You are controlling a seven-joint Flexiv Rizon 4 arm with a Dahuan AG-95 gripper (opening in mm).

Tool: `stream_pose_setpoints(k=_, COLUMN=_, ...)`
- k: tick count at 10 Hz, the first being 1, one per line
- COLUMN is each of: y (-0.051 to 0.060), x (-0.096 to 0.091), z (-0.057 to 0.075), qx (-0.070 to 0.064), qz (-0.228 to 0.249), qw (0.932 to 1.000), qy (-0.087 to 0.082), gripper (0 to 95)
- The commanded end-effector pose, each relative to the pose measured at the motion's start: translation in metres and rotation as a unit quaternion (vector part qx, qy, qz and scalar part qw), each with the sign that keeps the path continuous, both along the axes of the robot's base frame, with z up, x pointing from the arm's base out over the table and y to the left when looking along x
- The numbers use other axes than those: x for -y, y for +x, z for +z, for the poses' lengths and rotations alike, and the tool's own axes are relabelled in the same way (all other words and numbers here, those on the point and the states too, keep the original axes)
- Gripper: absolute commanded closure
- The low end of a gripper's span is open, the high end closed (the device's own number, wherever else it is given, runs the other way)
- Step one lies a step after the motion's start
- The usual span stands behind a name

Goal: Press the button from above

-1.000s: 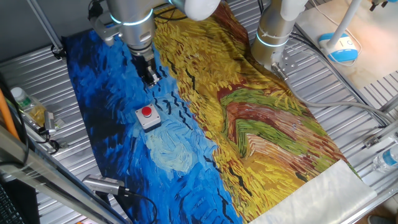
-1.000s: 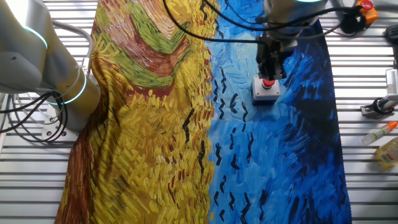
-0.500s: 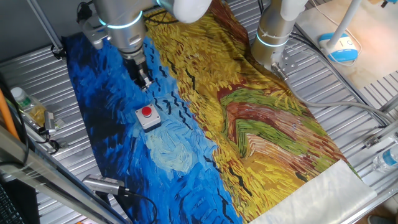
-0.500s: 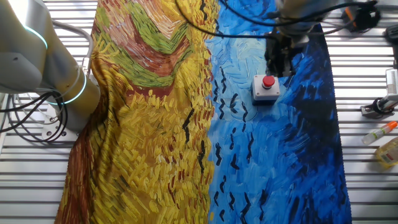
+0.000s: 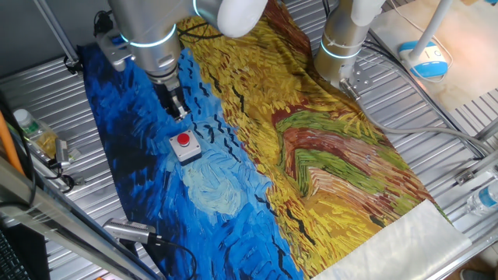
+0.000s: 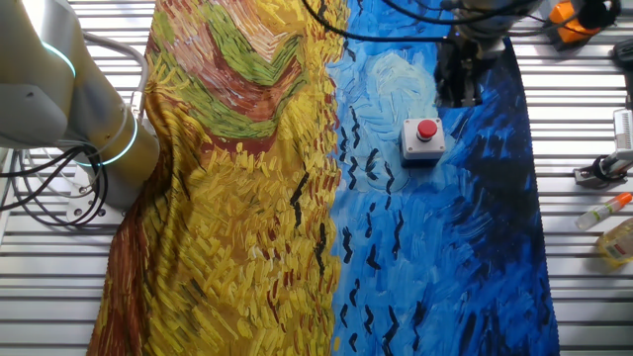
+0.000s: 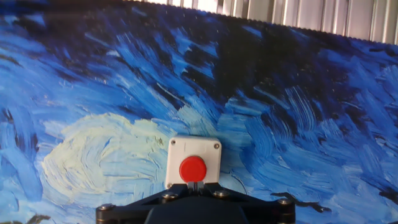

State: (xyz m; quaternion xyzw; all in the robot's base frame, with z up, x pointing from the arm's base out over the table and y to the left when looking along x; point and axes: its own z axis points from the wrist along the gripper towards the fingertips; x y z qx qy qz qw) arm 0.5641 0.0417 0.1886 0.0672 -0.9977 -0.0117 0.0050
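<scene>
The button (image 5: 184, 141) is a small round red cap on a light grey square box. It stands on the blue part of the painted cloth (image 5: 311, 155). It also shows in the other fixed view (image 6: 427, 130) and low in the middle of the hand view (image 7: 193, 168). My gripper (image 5: 177, 110) hangs above the cloth, just behind the button and apart from it; in the other fixed view the gripper (image 6: 460, 94) is up and to the right of the button. In the hand view the fingertips (image 7: 193, 183) meet with no gap, and nothing is between them.
A second arm's base (image 5: 342, 47) stands on the slatted metal table at the cloth's far edge, and also shows in the other fixed view (image 6: 89, 109). Bottles (image 5: 31, 128) lie beside the cloth. A blue and white device (image 5: 426, 61) sits at the back right.
The gripper has moved slightly up and to the side. In the other fixed view the button is now fully uncovered. The button has not shifted.
</scene>
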Motion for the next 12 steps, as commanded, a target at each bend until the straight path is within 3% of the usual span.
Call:
stream_pose_setpoints(k=1, y=0.005, x=-0.004, z=0.001, qx=-0.001, qz=-0.004, qw=1.0000, qy=0.000, gripper=95.0)
stream_pose_setpoints(k=5, y=0.011, x=-0.008, z=-0.002, qx=-0.002, qz=-0.005, qw=1.0000, qy=0.000, gripper=95.0)
stream_pose_setpoints(k=10, y=0.009, x=-0.010, z=-0.010, qx=0.006, qz=0.002, qw=1.0000, qy=0.000, gripper=95.0)
stream_pose_setpoints(k=12, y=0.009, x=-0.011, z=-0.012, qx=0.002, qz=0.000, qw=1.0000, qy=0.001, gripper=95.0)
